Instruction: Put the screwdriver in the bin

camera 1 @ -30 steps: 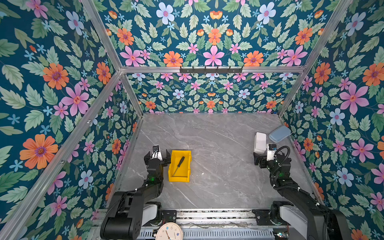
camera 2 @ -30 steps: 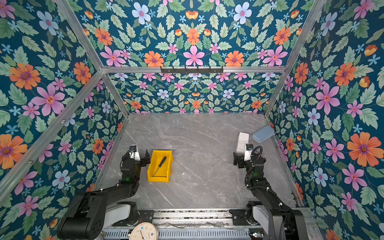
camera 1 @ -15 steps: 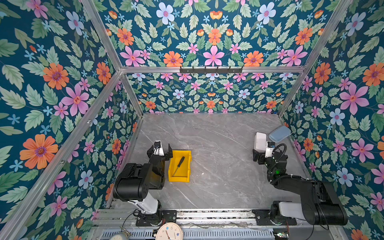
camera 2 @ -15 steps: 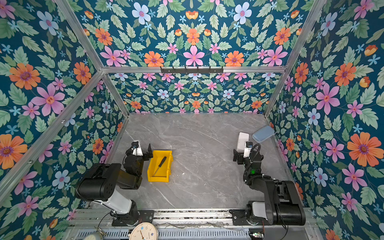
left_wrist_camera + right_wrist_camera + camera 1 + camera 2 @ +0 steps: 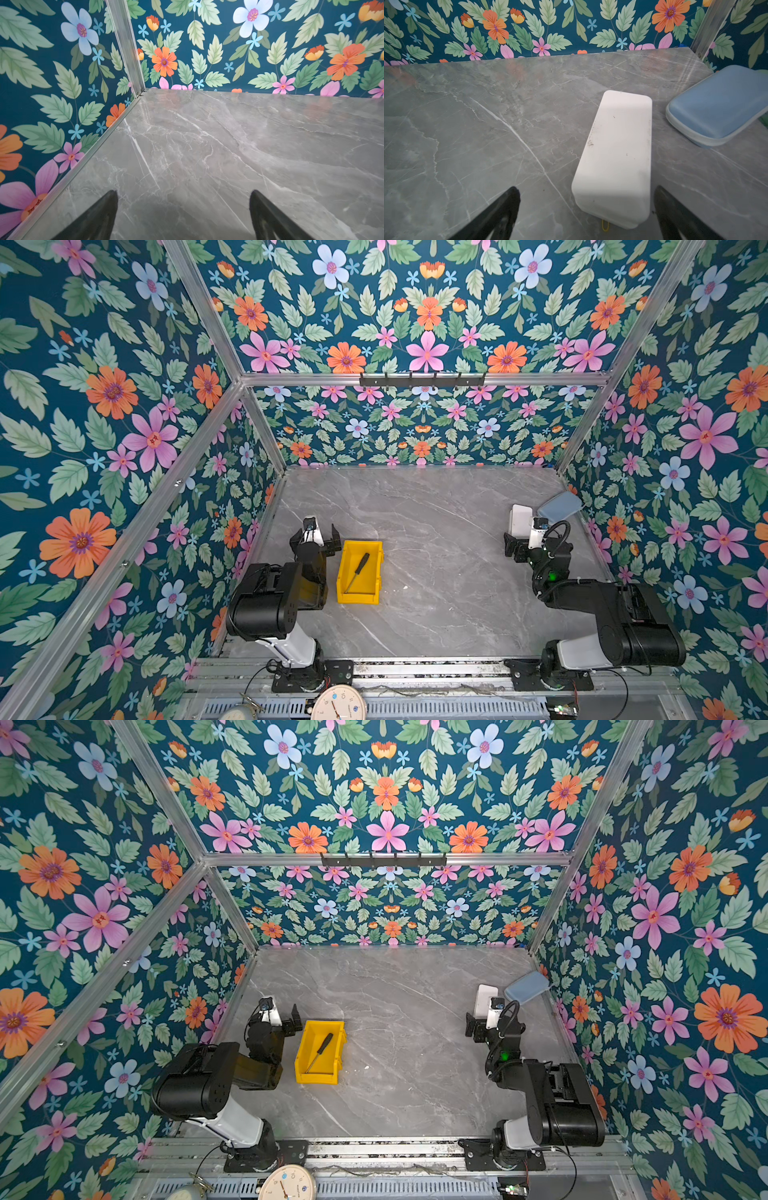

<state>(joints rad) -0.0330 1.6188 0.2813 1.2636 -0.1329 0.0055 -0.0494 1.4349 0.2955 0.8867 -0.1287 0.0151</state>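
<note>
screwdriver (image 5: 358, 571) lies slantwise inside the yellow bin (image 5: 360, 545), so the job looks done. it is likely light and stiff with a slick shaft, so the black handle is the best hold. left claw (image 5: 182, 197) and right claw (image 5: 586, 189) are both spread and empty. only the top views show the bin; the right wrist view shows a white box (image 5: 616, 155) and a blue pad (image 5: 720, 104).

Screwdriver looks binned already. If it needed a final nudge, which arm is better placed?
Left. The left tool, open, sits right beside the bin holding the screwdriver; the right tool is across the table by the white box.
</note>
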